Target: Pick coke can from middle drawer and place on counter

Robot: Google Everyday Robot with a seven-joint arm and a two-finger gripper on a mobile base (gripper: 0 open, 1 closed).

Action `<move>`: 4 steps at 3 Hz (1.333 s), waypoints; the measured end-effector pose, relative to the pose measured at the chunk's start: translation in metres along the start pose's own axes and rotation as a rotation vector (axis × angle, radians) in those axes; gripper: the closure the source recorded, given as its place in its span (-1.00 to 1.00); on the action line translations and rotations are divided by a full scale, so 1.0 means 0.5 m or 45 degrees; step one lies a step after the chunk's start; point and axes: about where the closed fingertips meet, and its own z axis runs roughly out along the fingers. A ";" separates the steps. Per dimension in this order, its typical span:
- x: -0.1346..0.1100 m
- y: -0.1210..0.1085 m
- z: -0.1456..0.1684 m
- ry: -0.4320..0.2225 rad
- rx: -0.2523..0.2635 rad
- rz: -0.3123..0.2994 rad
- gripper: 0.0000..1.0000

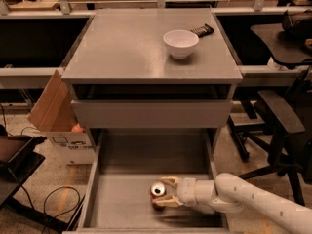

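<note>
Arm (265,204): white, comes in from the near right corner and runs left, rising slightly toward the far side. Wrist (195,192) is roughly level, pointing left. Gripper (161,192) sits low, near, just right of centre. Tan fingers (169,181) are spread apart, one on the far side and one on the near side, tips pointing left.

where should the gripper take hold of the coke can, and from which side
On its round side wall, about mid-height, coming in level from the picture's right. The coke can stands upright on the middle drawer floor, silver top up, and the gripper has open fingers either side of it.
</note>
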 end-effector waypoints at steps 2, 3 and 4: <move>-0.079 0.044 0.055 -0.035 -0.098 -0.031 0.90; -0.241 0.057 0.024 -0.071 -0.134 -0.020 1.00; -0.547 0.021 -0.021 -0.107 -0.159 -0.001 1.00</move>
